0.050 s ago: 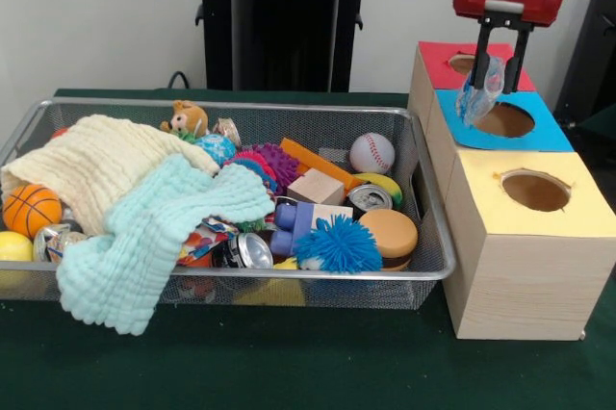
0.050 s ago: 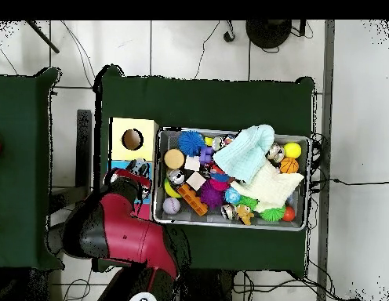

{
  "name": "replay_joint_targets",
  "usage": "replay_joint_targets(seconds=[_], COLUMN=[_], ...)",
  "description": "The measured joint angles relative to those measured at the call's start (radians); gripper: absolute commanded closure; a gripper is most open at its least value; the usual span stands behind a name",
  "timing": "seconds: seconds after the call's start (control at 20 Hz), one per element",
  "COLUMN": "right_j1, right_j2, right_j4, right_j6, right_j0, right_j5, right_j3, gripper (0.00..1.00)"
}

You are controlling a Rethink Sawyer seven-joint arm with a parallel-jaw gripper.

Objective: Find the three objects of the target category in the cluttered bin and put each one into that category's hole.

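Note:
My gripper [image 1: 498, 89] hangs over the wooden box, above the blue section's hole [image 1: 506, 120]. It is shut on a crumpled clear plastic bottle [image 1: 479, 92], which dangles by the left finger just over that hole's near rim. The box has a red section with a hole [image 1: 462, 64] behind and a yellow section with a hole [image 1: 536, 191] in front. In the overhead view the gripper [image 2: 139, 169] covers the blue section beside the yellow one [image 2: 133, 139]. Crushed cans [image 1: 370, 198] [image 1: 243, 251] lie in the wire bin [image 1: 289, 110].
The bin also holds a cream cloth [image 1: 101, 165], a mint cloth [image 1: 159, 232], a basketball [image 1: 31, 210], a baseball [image 1: 372, 152], a blue spiky ball [image 1: 339, 244], a toy burger [image 1: 389, 234], blocks and a teddy bear [image 1: 188, 119]. The red arm [image 2: 111, 227] reaches in beside the box.

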Motion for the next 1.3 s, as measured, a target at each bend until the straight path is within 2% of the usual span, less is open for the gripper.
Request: replay_joint_targets(seconds=[0.7, 0.95, 1.05, 1.3], right_j1=[0.029, 0.043, 0.043, 0.043], right_j2=[0.009, 0.055, 0.1, 0.149], right_j4=[-0.027, -0.039, -0.058, -0.069], right_j6=[0.0, 0.0, 0.0, 0.0], right_j0=[-0.008, -0.045, -0.089, -0.132], right_j5=[-0.039, -0.116, -0.17, -0.202], right_j3=[0.0, 0.0, 0.0, 0.003], gripper=[1.0, 1.0, 1.0, 1.0])
